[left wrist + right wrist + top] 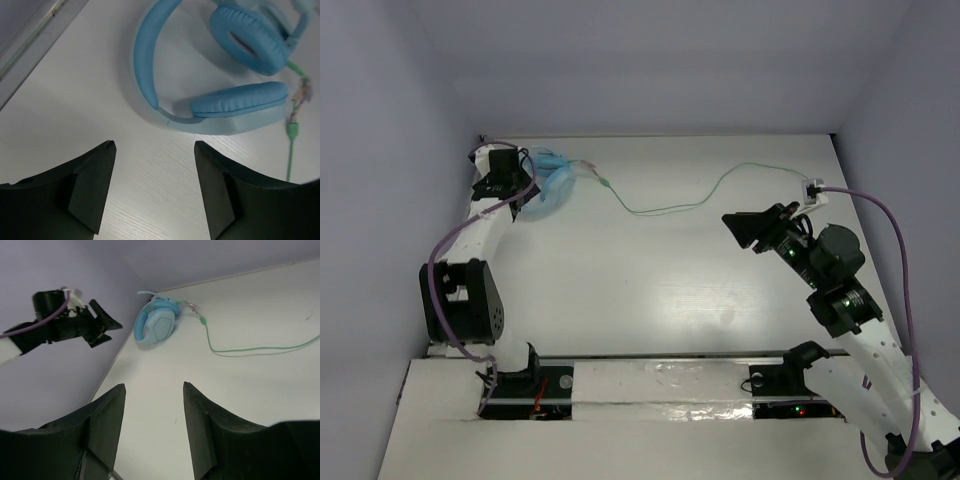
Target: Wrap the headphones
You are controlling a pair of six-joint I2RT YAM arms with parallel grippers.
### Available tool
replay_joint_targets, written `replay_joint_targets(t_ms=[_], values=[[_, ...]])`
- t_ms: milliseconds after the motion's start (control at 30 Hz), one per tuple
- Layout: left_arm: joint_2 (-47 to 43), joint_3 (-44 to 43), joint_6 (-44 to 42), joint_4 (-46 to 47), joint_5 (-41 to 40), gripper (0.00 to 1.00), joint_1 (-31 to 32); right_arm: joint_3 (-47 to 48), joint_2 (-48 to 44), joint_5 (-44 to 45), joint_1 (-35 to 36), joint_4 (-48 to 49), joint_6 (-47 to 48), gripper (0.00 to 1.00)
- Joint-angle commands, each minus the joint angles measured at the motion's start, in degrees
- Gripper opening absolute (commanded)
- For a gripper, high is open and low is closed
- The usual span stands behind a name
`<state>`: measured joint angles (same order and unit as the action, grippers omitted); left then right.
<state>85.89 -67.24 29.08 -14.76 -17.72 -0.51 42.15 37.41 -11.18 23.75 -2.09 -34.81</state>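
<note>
Headphones (240, 102) lie just beyond L hand (154, 150), spread apart w/ nothing held; R hand (154, 390) apart too, far off.

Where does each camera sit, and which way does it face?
Top external: above and behind, looking down on the table; left arm and right arm show.
Left wrist: on the left arm, looking down past the open left fingers at the headphones.
Right wrist: on the right arm, looking across the table past the right fingers toward the left arm.
Shared: all three show the headphones and their green cable.
</note>
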Motion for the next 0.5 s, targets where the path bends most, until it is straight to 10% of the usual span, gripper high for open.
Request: replay_joint_targets(t_ms=[0,467], values=[[4.1,-2.63,-2.8,2.28,2.5,0.63,-5.0,-0.31,0.12,-2.18,0.25,4.11,0.71,0.56],[26.34,-14.58,-10.36,7.11,7.25,0.64,-7.31,-0.23,1.35,-3.5,0.25,4.37,1.15,0.57]])
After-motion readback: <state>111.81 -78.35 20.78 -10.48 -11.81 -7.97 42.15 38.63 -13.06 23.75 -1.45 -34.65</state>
